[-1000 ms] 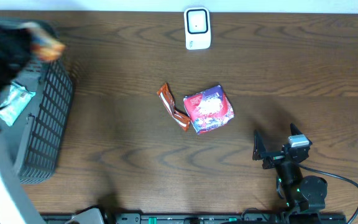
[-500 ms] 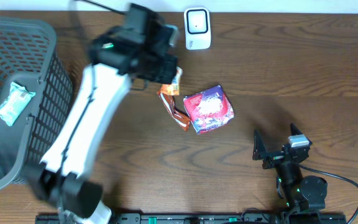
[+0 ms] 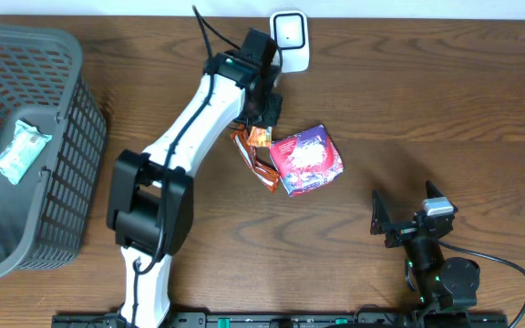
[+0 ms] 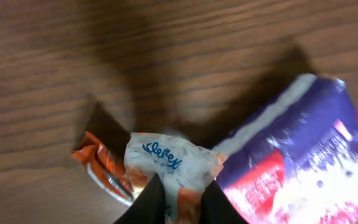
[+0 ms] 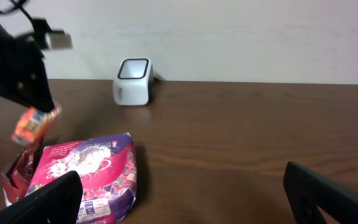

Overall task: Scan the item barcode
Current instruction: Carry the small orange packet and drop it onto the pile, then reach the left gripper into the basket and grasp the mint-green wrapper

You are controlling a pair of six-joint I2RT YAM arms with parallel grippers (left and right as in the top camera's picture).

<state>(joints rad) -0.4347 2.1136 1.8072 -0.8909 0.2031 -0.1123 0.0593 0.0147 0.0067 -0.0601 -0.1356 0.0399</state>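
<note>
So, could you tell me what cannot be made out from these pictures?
- Barcode of the tissue pack: none shows; left wrist gives only its branded face, lower edge behind the fingers.
- Purple package: cut off by the left wrist view's right and bottom edges.
- Orange wrapper: print too small overhead, partly under the tissue pack.
- Teal packet in the basket: too small overhead to read.

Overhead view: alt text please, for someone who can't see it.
The left gripper pinches a small tissue pack near the white scanner, over an orange wrapper and beside a red-and-purple packet. A grey basket sits at far left; the right gripper stands open at lower right.
</note>
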